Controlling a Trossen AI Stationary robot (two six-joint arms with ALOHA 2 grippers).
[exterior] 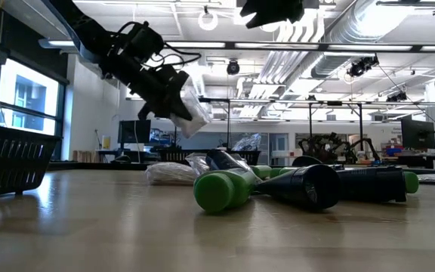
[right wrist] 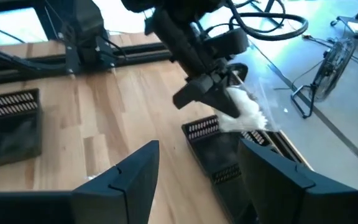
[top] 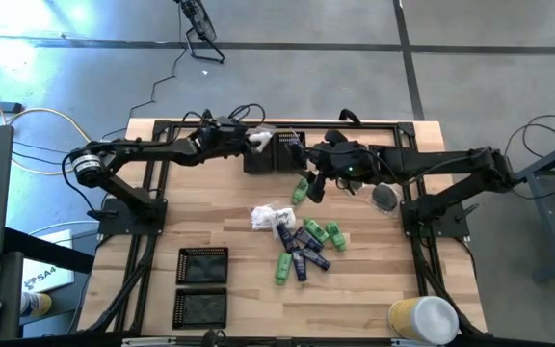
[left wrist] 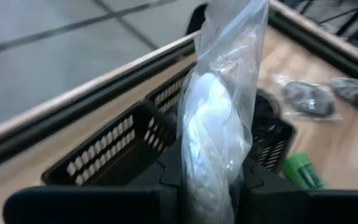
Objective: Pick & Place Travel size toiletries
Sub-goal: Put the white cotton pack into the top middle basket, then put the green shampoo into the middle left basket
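The left claw [top: 255,141] is clamped on a clear bag of white packets [left wrist: 213,134], hanging above the black mesh tray [top: 276,154] at the table's [top: 229,217] far edge, while the other toiletries, green tubes [top: 284,268] and navy tubes [top: 308,253], lie in a loose pile mid-table. The right claw [right wrist: 197,168] hovers just beside the same tray, its fingers apart and empty. With 2 arms crowding 1 tray, they could collide, or the limp bag could catch the rim and slide outside.
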